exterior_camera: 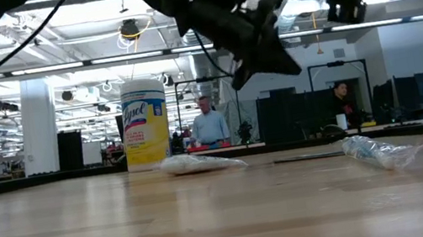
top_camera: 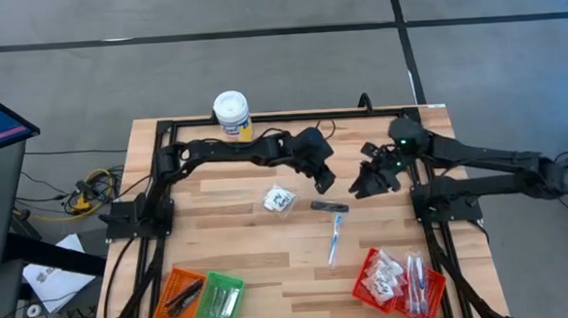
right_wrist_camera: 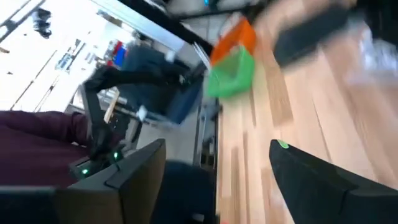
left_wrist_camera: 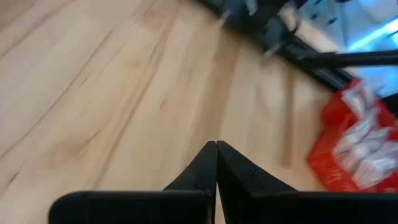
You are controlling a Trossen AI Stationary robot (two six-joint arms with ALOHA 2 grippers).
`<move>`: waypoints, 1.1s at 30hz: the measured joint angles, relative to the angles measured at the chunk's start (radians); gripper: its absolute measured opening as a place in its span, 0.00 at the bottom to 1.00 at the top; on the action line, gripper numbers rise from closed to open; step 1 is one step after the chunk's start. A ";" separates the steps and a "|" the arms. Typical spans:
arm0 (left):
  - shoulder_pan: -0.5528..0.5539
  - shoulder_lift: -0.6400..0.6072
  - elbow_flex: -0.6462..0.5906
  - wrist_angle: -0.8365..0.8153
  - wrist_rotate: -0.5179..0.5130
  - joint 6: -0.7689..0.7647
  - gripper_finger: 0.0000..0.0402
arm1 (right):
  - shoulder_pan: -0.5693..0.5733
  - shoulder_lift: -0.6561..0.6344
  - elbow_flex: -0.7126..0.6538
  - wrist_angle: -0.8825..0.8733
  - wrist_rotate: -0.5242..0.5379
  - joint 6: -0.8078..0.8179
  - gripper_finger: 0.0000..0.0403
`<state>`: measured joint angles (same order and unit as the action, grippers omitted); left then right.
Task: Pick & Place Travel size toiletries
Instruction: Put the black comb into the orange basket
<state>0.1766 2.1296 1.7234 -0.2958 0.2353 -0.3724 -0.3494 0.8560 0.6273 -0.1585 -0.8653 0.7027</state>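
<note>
Left to right in the high view we see an orange basket (top_camera: pixel 181 293) with dark narrow items and a green basket (top_camera: pixel 218 303) with silvery sticks at the table's (top_camera: pixel 269 247) near edge. Yellow wipes canister (top_camera: pixel 232 115) at the far edge. Left gripper (top_camera: pixel 325 182) raised mid-table, fingers (left_wrist_camera: pixel 216 165) clenched together on nothing. Below it we mark a white sachet (top_camera: pixel 280 199), a dark narrow tube (top_camera: pixel 329 206) and a wrapped toothbrush (top_camera: pixel 335 240), all loose on the wood. Right gripper (top_camera: pixel 366 186) hovers just beside the left, fingers (right_wrist_camera: pixel 311 171) spread, empty. Red basket (top_camera: pixel 398 285) holds more sachets.
</note>
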 joint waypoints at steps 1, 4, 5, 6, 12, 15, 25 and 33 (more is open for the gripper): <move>0.006 0.000 0.000 -0.025 0.000 0.001 0.00 | -0.010 0.015 0.000 -0.026 -0.015 -0.006 0.68; 0.005 0.007 -0.001 -0.054 -0.035 0.009 0.00 | -0.030 0.060 0.000 -0.078 -0.011 -0.049 0.58; 0.004 0.008 -0.002 -0.063 -0.048 0.010 0.00 | -0.034 0.077 0.000 -0.085 0.002 -0.053 0.52; 0.000 0.008 -0.002 -0.057 -0.056 0.010 0.00 | -0.037 0.094 0.000 -0.089 0.025 -0.055 0.46; -0.020 0.029 -0.001 -0.056 -0.071 0.003 0.00 | -0.067 0.150 0.002 -0.137 0.147 -0.151 0.04; -0.028 0.057 -0.002 -0.057 -0.071 0.001 0.00 | -0.092 0.149 0.001 -0.234 0.264 -0.243 0.02; -0.024 0.127 0.005 -0.053 -0.045 -0.043 0.00 | -0.169 0.121 0.000 -0.340 0.386 -0.340 0.00; -0.056 0.127 -0.002 -0.065 -0.026 -0.027 0.00 | -0.049 0.140 -0.057 -0.249 0.416 -0.358 0.00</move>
<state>0.1209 2.2562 1.7212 -0.3604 0.2093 -0.3996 -0.3983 0.9957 0.5702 -0.4074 -0.4492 0.3449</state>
